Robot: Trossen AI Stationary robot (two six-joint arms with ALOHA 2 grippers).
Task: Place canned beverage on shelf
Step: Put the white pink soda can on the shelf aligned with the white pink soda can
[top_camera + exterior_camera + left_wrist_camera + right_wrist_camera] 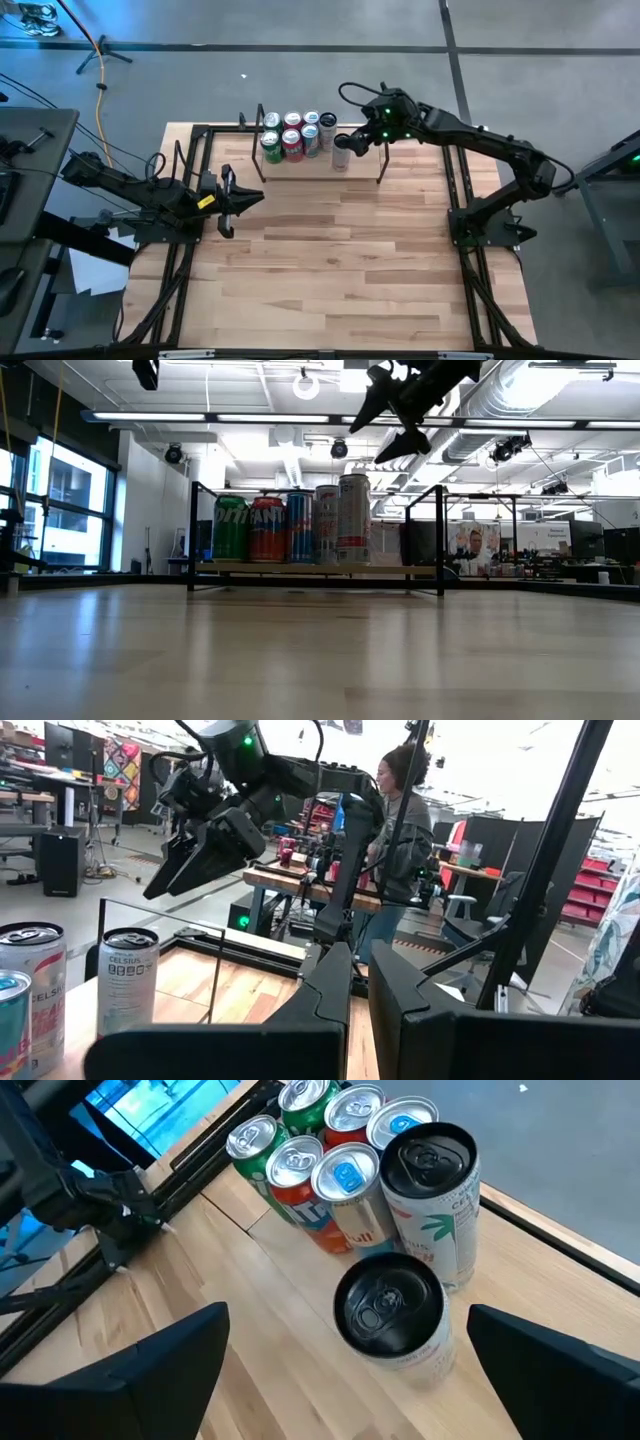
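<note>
The shelf (365, 167), a low pale board with a black wire upright at each end, stands at the table's far edge. Several cans (295, 135) stand upright in a cluster on its left half. A white can with a black top (390, 1315) stands on its base just to their right (341, 157). My right gripper (340, 1385) hangs open above this can, its fingers clear of it on either side, and shows high over the row (390, 425). My left gripper (245, 200) waits shut over the table's left side.
Bare shelf board (400, 568) runs on right of the cans as far as the right upright (440, 540). The near half of the wooden tabletop (340, 270) lies open. A person (400, 810) stands beyond the table's right side.
</note>
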